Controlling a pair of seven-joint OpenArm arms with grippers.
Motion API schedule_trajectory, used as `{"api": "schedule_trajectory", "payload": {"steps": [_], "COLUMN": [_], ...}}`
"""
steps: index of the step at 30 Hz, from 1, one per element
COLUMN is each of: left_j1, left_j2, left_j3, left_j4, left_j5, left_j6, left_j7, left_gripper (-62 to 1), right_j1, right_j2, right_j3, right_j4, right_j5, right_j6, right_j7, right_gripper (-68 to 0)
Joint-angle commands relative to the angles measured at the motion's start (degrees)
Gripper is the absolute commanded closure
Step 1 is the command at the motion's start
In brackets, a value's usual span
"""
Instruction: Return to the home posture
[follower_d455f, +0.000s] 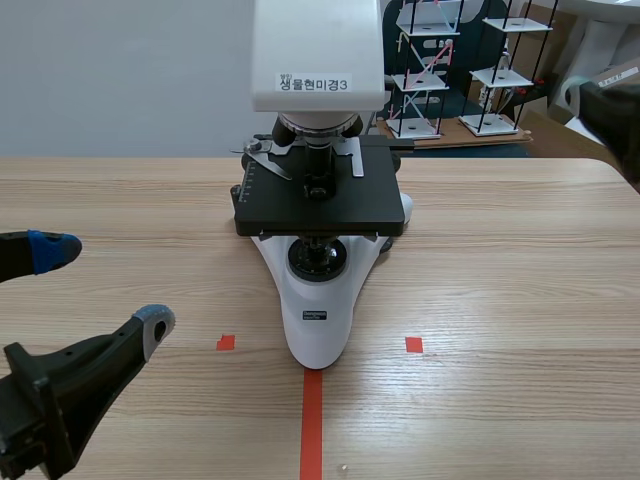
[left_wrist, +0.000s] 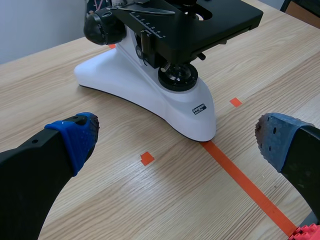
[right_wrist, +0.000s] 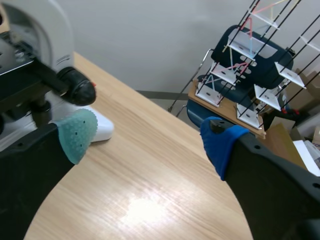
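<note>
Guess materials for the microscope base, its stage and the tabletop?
Microscope base: glossy white, smooth moulded curves with soft highlights; painted cast metal or plastic, can't tell which.
Stage: matte black flat plate with crisp edges; likely coated metal.
Tabletop: light wood grain, low sheen with some glare; probably laminate or veneer, though solid wood is possible.

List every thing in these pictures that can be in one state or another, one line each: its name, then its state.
left gripper: open, holding nothing, low over the table near the microscope base.
right gripper: open, holding nothing, beside the microscope.
microscope: upright on the table, touched by neither gripper.
</note>
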Motion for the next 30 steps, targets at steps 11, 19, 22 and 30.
{"api": "schedule_trajectory", "payload": {"steps": [11,19,22,30], "left_j1": [0.0,0.0,0.0,0.0], "left_j2": [0.1,0.1,0.1,0.1], "left_j3": [0.1,0.1,0.1,0.1], "left_j4": [1.3,1.3,1.3,1.3], "left_j5": [-0.3,-0.3,-0.3,-0.3], "left_j6": [-0.1,-0.1,-0.1,-0.1], "left_j7": [-0.8,-0.8,-0.8,-0.8], "left_gripper": [-62.3,-62.3,-62.3,-62.3], "right_j1": [-20.0,-27.9,-30.5,-35.5], "right_j2": [-4.6,-9.4,-10.3,-10.3], "right_j3": [-0.5,-0.5,-0.5,-0.5], "right_j4": [2.7,2.7,2.7,2.7], "right_j5": [-8.6,-14.1,-15.1,-15.2], "right_j6": [-0.2,-0.2,-0.2,-0.2], "right_j7": [23.3,29.7,31.0,31.6], "right_gripper": [-67.9,-67.9,-67.9,-67.9]}}
